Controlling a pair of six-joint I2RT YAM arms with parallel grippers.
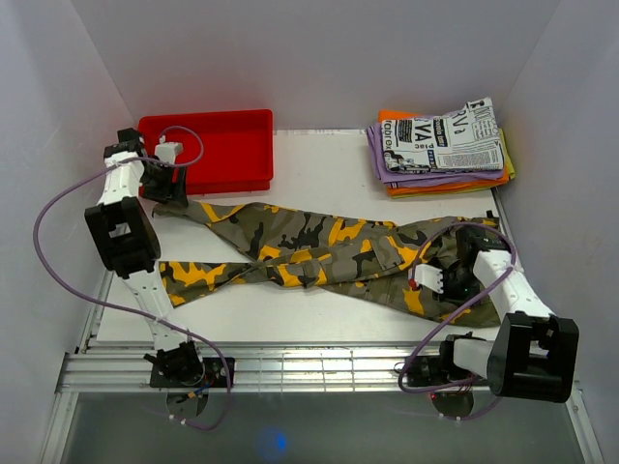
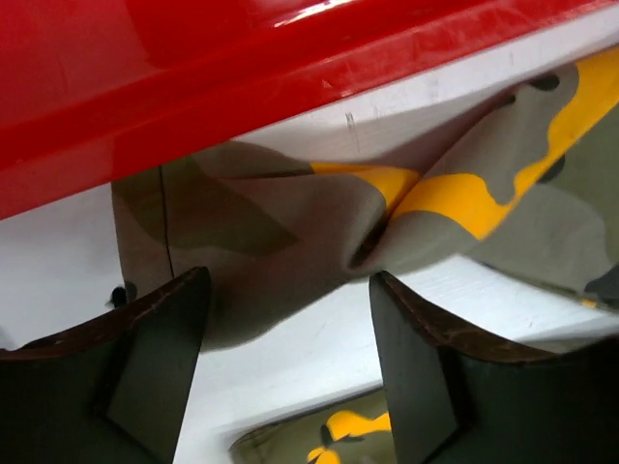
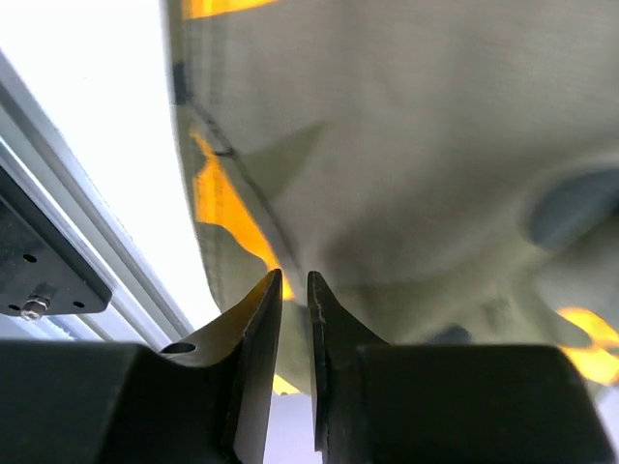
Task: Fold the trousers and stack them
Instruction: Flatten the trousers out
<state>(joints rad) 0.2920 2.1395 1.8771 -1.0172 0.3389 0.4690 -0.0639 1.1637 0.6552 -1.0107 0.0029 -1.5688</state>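
The camouflage trousers (image 1: 319, 246) lie spread across the table, legs to the left and waist to the right. My left gripper (image 1: 162, 191) hangs open over the end of the far leg, next to the red tray. In the left wrist view the gripper (image 2: 288, 285) is open and empty, with the leg's hem (image 2: 242, 213) just beyond the fingertips. My right gripper (image 1: 450, 271) is at the waist end. In the right wrist view its jaws (image 3: 293, 278) are closed to a thin gap on the edge of the trousers (image 3: 406, 145).
A red tray (image 1: 208, 121) stands at the back left, its wall filling the top of the left wrist view (image 2: 145, 87). A stack of folded garments (image 1: 443, 145), newspaper print on top, lies at the back right. A metal rail (image 1: 319, 367) runs along the near edge.
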